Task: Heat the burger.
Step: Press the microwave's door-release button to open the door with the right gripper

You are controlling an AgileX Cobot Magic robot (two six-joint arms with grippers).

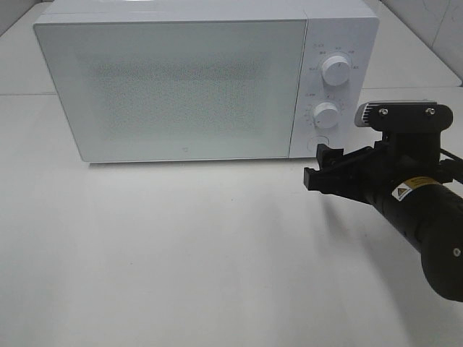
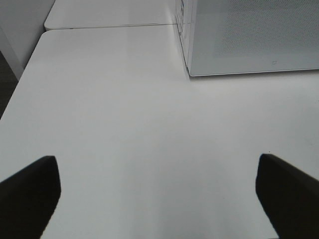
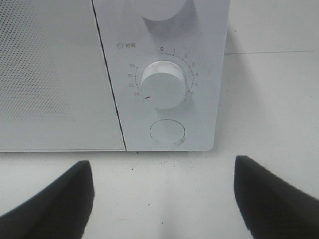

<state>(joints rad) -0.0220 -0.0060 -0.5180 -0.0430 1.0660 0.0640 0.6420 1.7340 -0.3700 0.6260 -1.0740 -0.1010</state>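
Note:
The burger is out of view in every frame. A white microwave (image 1: 181, 79) stands at the back of the table with its door shut, and nothing shows through the speckled door (image 3: 50, 74). My right gripper (image 1: 318, 168) hovers open just in front of the control panel. In the right wrist view my right gripper (image 3: 164, 199) faces the timer knob (image 3: 163, 83) and the round button (image 3: 167, 132) below it, with nothing between its fingers. My left gripper (image 2: 159, 194) is open and empty over bare table, off the microwave's left front corner (image 2: 188, 69).
The panel carries an upper knob (image 1: 336, 70) above the timer knob (image 1: 327, 114). The white table (image 1: 181, 253) stretches in front of the microwave. A seam to a second table (image 2: 109, 26) runs behind it. The table's left edge (image 2: 20, 84) drops off.

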